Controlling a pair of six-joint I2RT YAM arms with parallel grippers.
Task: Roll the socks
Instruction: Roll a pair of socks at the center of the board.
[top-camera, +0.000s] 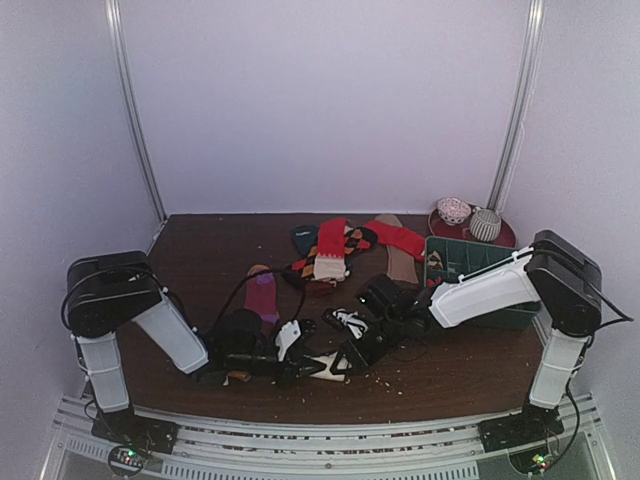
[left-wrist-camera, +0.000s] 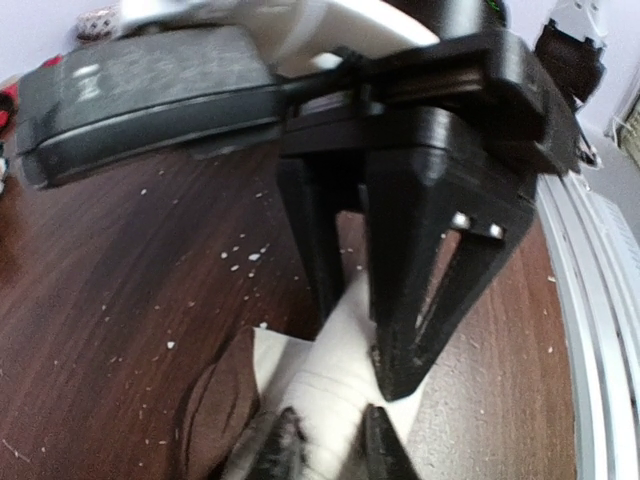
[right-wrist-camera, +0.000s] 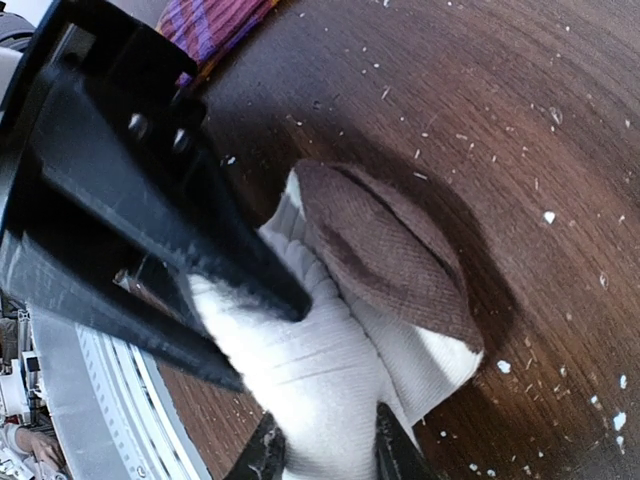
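The left hand (left-wrist-camera: 325, 448) pinches the white sock (left-wrist-camera: 335, 330) at its fingertips; the right hand (right-wrist-camera: 325, 452), facing it, pinches the same sock; the sock's brown patch (right-wrist-camera: 385, 250) lies beside both hands on the table (right-wrist-camera: 520, 120); other socks (top-camera: 330, 250) lie beyond them.

No text, label, brand, number or sign can be read in any of the views. The one possible mark is a pale smudge on the dark grey casing (left-wrist-camera: 92, 78) at the far left of the left wrist view, and it is too blurred to make out as letters.
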